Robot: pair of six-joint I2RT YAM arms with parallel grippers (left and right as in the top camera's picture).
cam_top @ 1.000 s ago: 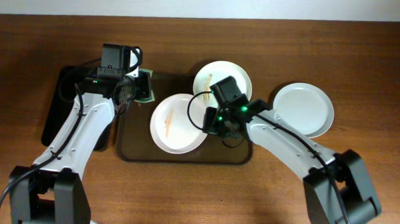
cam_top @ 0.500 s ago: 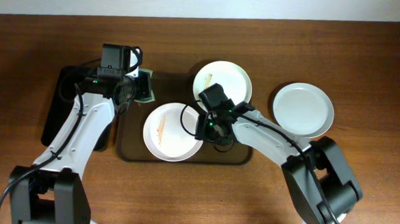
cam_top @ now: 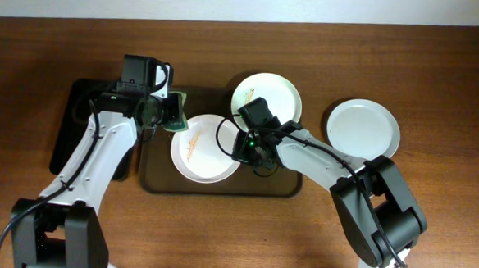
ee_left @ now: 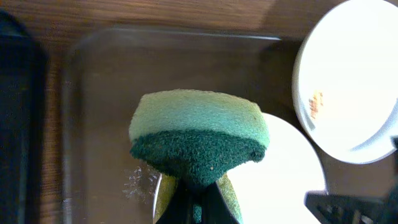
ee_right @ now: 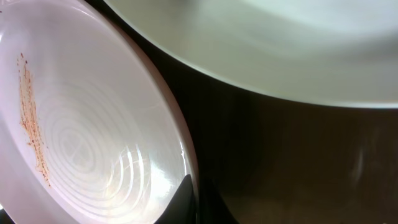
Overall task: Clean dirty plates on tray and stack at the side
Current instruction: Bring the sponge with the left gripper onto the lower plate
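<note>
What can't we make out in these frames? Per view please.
Right pincer: overhead its own wrist covers it; the right wrist view cuts it at the bottom edge, so grip on the smeared round white plate is unclear.
Green foam sponge: touching that plate or not, no view shows the gap.
Second round white plate: blurred in the right wrist view, marks unreadable there.
Black rectangular tray: overhead, the left arm covers part.

3 plates (cam_top: 207,153); 1 brown tray (cam_top: 157,177); 1 black tray (cam_top: 65,137); 1 sponge (ee_left: 199,134); 2 robot arms (cam_top: 99,155).
</note>
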